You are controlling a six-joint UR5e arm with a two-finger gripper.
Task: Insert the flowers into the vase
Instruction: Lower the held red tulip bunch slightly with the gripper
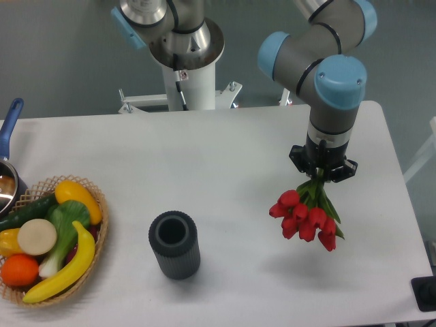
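Observation:
The flowers (305,216), a bunch of red tulip buds with green stems and leaves, hang above the right half of the table with the buds pointing down toward the front. My gripper (320,174) is shut on the green stems at the top of the bunch, and the fingers are mostly hidden under the wrist. The vase (174,244), a short dark grey ribbed cylinder with a thick round rim, stands upright at the front centre of the table, well to the left of the bunch and apart from it. Its mouth is open and looks empty.
A wicker basket (95,197) with a banana, orange, pepper and other fruit and vegetables sits at the front left. A metal pot with a blue handle (9,126) pokes in at the left edge. The arm's white base (187,75) stands behind the table.

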